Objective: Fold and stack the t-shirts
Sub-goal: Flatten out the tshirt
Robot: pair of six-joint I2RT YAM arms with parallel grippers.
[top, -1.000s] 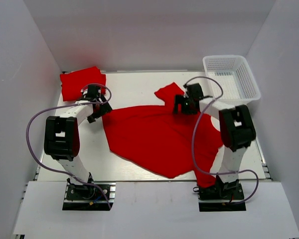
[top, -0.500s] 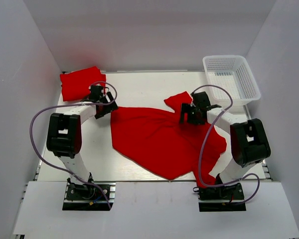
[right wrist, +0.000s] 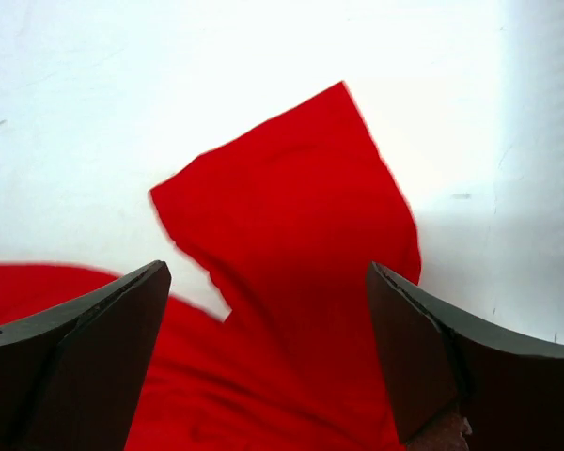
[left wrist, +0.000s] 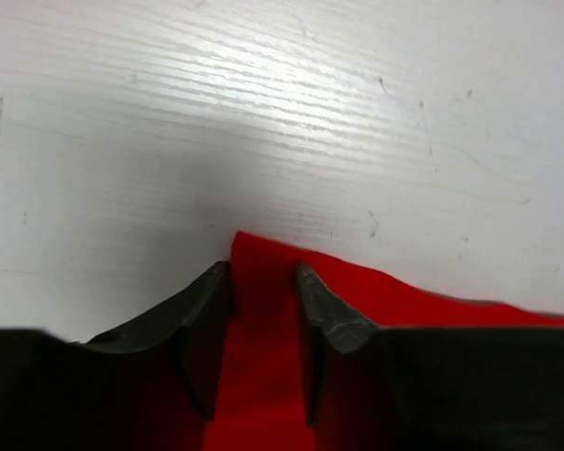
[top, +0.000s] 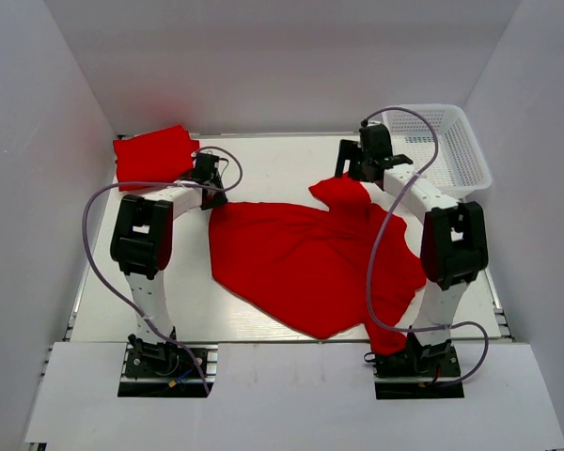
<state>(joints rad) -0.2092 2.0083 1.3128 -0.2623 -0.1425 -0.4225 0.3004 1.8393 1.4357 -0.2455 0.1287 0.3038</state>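
Desk: white board (top: 273, 164) with white walls on three sides; both arms reach out over its far half.

Spread shirt: red shirt (top: 301, 263) lies open and creased across the middle and right of the desk. Its near right part reaches the desk's near edge beside the right arm's base.

Sleeve: one sleeve (right wrist: 291, 188) sticks out from the far right of the spread shirt, flat on the desk and pointing away from the arms.

Folded shirt: second red shirt (top: 150, 150) sits as a compact bundle in the far left corner of the desk, apart from the spread shirt.

Left hand: left hand (left wrist: 263, 272) is low at the far left corner of the spread shirt. Its dark fingers (left wrist: 202, 310) are drawn close together with the red cloth between them, closing on that corner. The tip of the corner shows just past the fingertips, against bare desk.

Right hand: right hand (right wrist: 265, 271) hovers over the sleeve with its fingers (right wrist: 85, 329) spread wide, one on each side of the cloth; nothing is held.

Basket: white mesh basket (top: 475, 155) stands at the far right corner, just beside the right hand and clear of the cloth.
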